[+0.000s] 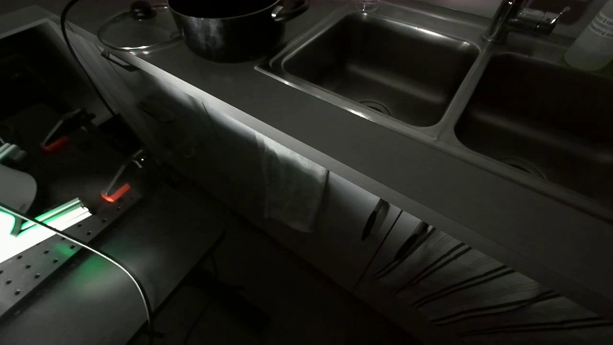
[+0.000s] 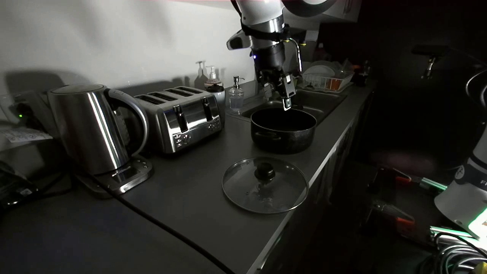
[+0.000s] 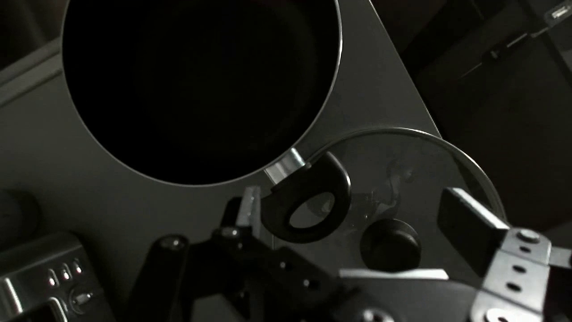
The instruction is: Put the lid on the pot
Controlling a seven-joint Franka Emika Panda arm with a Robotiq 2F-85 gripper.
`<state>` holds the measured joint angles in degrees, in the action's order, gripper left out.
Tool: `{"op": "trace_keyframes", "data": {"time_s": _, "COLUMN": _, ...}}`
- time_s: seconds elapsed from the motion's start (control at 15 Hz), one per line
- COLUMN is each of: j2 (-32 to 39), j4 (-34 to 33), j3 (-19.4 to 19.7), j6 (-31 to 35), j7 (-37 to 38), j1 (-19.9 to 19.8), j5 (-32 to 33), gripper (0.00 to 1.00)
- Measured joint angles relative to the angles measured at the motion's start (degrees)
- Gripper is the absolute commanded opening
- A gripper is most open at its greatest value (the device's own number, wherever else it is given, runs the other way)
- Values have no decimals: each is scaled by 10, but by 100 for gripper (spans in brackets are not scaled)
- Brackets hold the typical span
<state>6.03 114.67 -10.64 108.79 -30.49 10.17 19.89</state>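
The dark pot (image 1: 225, 40) stands uncovered on the counter, and it also shows in an exterior view (image 2: 283, 139) and in the wrist view (image 3: 201, 89). The glass lid (image 2: 247, 192) lies flat on the counter beside it, black knob (image 2: 264, 172) up. The lid (image 1: 158, 33) reaches slightly past the counter's front edge. In the wrist view the lid (image 3: 429, 179) lies partly under the pot's side handle (image 3: 333, 179). My gripper (image 2: 279, 99) is open and empty above the pot's rim area. In the wrist view the gripper's fingers (image 3: 357, 210) are wide apart, with knob and handle showing between them.
A toaster (image 2: 190, 121) and a kettle (image 2: 87, 129) stand along the wall. Soap bottles (image 2: 236, 95) stand behind the pot. The steel sink basins (image 1: 383, 72) lie beyond the pot, with a dish rack (image 2: 327, 78) farther back. A black cable (image 2: 159, 224) crosses the counter.
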Motion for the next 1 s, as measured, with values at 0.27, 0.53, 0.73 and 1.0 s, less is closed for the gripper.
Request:
{"op": "trace_keyframes", "data": {"time_s": 0.27, "j2": 35, "j4": -11, "j3": -12, "j6": 0, "j7": -73, "j1": 10, "j5": 35, "gripper": 100}}
{"op": "trace_keyframes", "data": {"time_s": 0.53, "j2": 63, "j4": -11, "j3": -23, "j6": 4, "j7": -149, "j1": 18, "j5": 69, "gripper": 100}}
{"op": "trace_keyframes", "data": {"time_s": 0.73, "j2": 70, "j4": -4, "j3": -25, "j6": 20, "j7": -222, "j1": 17, "j5": 86, "gripper": 100}}
{"op": "trace_keyframes", "data": {"time_s": 1.0, "j2": 76, "j4": 8, "j3": -24, "j6": 58, "j7": -328, "j1": 11, "j5": 88, "gripper": 100}}
